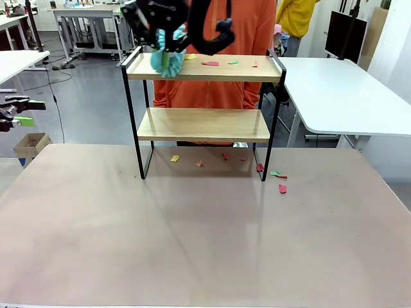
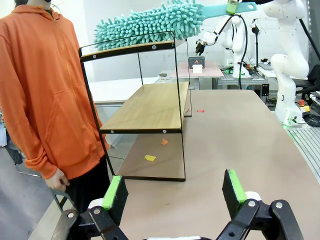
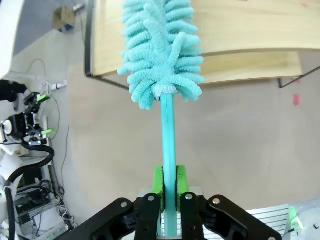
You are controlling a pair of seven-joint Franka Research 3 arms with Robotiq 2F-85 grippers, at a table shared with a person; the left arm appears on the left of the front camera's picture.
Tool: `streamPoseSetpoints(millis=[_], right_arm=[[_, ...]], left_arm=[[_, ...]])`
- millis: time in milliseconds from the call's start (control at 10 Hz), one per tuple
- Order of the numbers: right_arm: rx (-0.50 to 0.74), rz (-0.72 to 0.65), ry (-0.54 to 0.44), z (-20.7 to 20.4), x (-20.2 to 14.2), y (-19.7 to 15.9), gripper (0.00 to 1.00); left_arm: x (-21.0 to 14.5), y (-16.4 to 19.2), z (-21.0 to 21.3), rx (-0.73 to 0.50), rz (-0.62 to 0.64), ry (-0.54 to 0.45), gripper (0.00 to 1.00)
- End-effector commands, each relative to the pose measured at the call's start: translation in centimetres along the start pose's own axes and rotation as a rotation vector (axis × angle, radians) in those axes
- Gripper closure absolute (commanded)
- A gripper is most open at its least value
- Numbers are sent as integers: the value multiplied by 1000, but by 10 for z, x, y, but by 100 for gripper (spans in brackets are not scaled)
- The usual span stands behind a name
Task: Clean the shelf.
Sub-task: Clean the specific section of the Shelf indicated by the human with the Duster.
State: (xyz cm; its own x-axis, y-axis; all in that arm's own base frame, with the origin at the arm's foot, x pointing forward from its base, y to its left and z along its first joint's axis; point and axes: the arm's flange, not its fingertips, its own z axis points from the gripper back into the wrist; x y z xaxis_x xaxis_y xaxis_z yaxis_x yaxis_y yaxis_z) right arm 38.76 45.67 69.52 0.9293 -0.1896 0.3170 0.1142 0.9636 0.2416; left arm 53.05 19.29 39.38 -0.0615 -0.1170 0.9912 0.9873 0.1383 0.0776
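The shelf (image 1: 204,125) stands at the table's far side, in front of a person in an orange hoodie (image 1: 247,38). My right gripper (image 1: 166,37) hangs over its top left end, shut on the handle of a teal fluffy duster (image 1: 167,59). The duster's head rests on the top board (image 3: 240,25). In the right wrist view the green pads (image 3: 158,186) clamp the handle (image 3: 168,145). Several paper scraps (image 1: 210,63) lie on the top board. My left gripper (image 1: 29,113) is open at the far left, off the table; its fingers (image 2: 114,192) hold nothing. Seen from that side, the shelf (image 2: 145,105) has the duster (image 2: 150,22) on top.
Coloured paper scraps (image 1: 225,156) lie on the pinkish table (image 1: 205,237) under and to the right of the shelf, some near its right leg (image 1: 282,188). A white table (image 1: 347,96) stands at the right rear. A cardboard box (image 1: 32,144) sits on the floor at left.
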Motion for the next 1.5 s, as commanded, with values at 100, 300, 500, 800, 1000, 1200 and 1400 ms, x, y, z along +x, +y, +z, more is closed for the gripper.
streamPoseSetpoints(millis=[100,300,500,800,1000,1200,1400], right_arm=[[-28,18,85,2,11,-57,87],[-61,26,120,-5,18,-83,87],[-89,18,123,2,23,-111,87],[-127,-19,141,13,36,-156,87],[-178,-80,158,17,50,-189,87],[-205,-131,114,32,58,-215,87],[52,-128,37,60,48,-208,87]], left_arm=[[4,-2,-1,-5,-4,-7,0],[4,-2,-1,-5,-4,-7,0],[4,-2,-1,-5,-4,-7,0],[4,-2,-1,-5,-4,-7,0],[4,-2,-1,-5,-4,-7,0],[4,-2,-1,-5,-4,-7,0],[4,-2,-1,-5,-4,-7,0]])
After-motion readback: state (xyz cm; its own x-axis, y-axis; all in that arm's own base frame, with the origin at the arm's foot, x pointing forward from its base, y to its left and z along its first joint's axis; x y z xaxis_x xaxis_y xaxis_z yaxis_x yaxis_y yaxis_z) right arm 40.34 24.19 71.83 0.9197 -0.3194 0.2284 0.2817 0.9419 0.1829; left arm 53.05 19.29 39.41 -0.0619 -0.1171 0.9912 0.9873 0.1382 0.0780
